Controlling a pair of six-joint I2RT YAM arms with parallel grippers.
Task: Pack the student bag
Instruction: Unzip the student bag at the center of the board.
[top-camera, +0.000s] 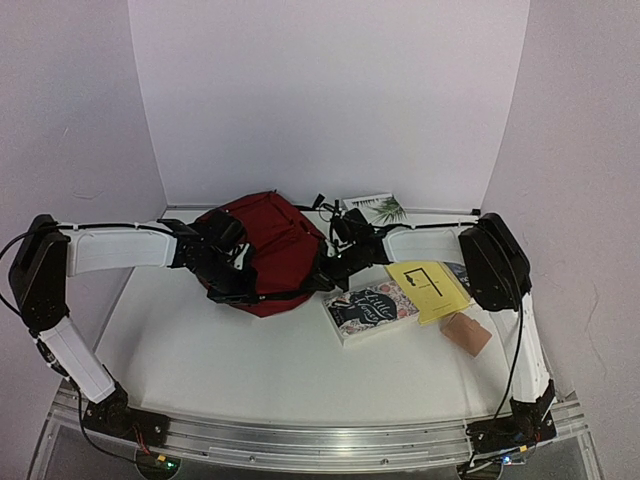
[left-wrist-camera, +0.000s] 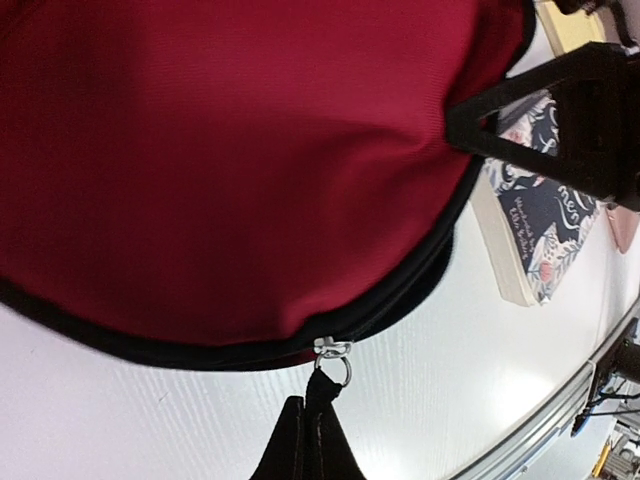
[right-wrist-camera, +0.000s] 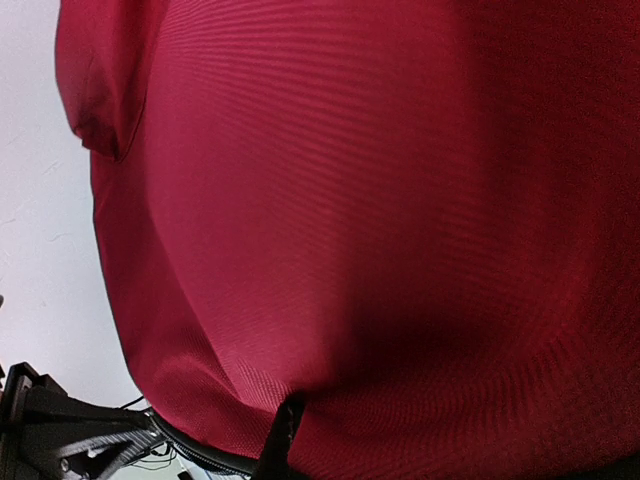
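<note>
The student bag (top-camera: 268, 248), dark red fabric with a black zip along its edge, lies at the back left of the table, between the two arms. My left gripper (top-camera: 226, 286) is at its near-left edge. In the left wrist view this gripper (left-wrist-camera: 308, 418) is shut on the black zip pull (left-wrist-camera: 322, 392), which hangs from a metal ring (left-wrist-camera: 337, 368) on the zip. My right gripper (top-camera: 326, 276) is at the bag's right side. The right wrist view shows it (right-wrist-camera: 288, 420) shut on a pinch of the bag's red fabric (right-wrist-camera: 380, 200). The bag's opening does not show.
A floral-covered book (top-camera: 370, 308) lies right of the bag, also seen in the left wrist view (left-wrist-camera: 545, 225). A yellow booklet (top-camera: 428, 288) and a tan object (top-camera: 466, 332) lie further right. A white book with a plant picture (top-camera: 376, 208) sits behind.
</note>
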